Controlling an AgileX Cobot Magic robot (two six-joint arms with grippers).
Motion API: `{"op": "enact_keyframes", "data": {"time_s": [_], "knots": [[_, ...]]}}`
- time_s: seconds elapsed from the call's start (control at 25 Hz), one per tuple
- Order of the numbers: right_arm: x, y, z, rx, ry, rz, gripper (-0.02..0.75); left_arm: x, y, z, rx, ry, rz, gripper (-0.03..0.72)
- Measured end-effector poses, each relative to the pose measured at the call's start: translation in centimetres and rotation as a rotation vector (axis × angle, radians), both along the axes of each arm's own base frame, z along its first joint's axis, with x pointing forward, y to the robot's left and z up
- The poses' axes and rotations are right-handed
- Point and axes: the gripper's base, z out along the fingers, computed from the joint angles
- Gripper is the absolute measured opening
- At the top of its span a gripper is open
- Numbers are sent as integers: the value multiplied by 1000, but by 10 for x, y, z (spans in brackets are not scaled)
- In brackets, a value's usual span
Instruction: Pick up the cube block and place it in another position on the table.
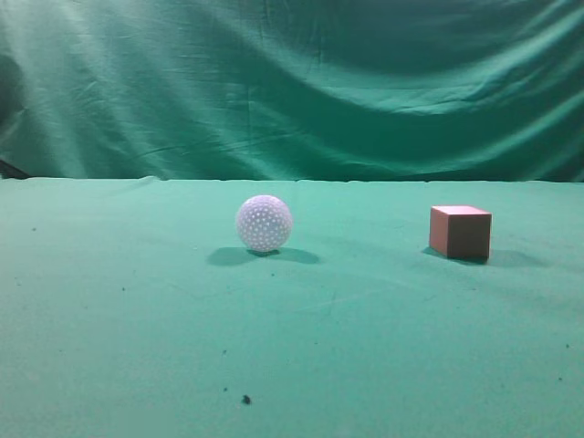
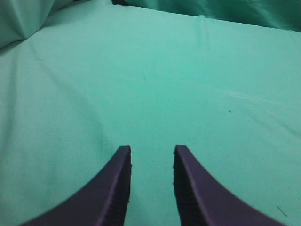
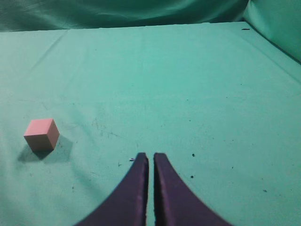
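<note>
The cube block [image 1: 461,232] is reddish-brown with a pinkish top and rests on the green table [image 1: 137,319] at the right of the exterior view. It also shows in the right wrist view [image 3: 42,134], far to the left of my right gripper [image 3: 151,156], which is shut and empty above the cloth. My left gripper [image 2: 152,149] is open and empty over bare green cloth; the cube is out of its view. Neither gripper shows in the exterior view.
A white dimpled ball [image 1: 264,223] rests on the table left of the cube. A wrinkled green curtain [image 1: 292,82] hangs behind the table's far edge. Small dark specks [image 1: 245,399] dot the cloth near the front.
</note>
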Motion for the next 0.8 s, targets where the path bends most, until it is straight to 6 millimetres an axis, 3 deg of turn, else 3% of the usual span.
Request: {"op": "enact_keyframes", "data": {"time_s": [0.64, 0.8], "knots": [[0, 0, 0, 0, 0, 0, 0, 0, 0, 0, 0, 0, 0, 262], [4, -1, 13, 31, -164, -19, 0, 0, 0, 0, 0, 0, 0, 262]]}}
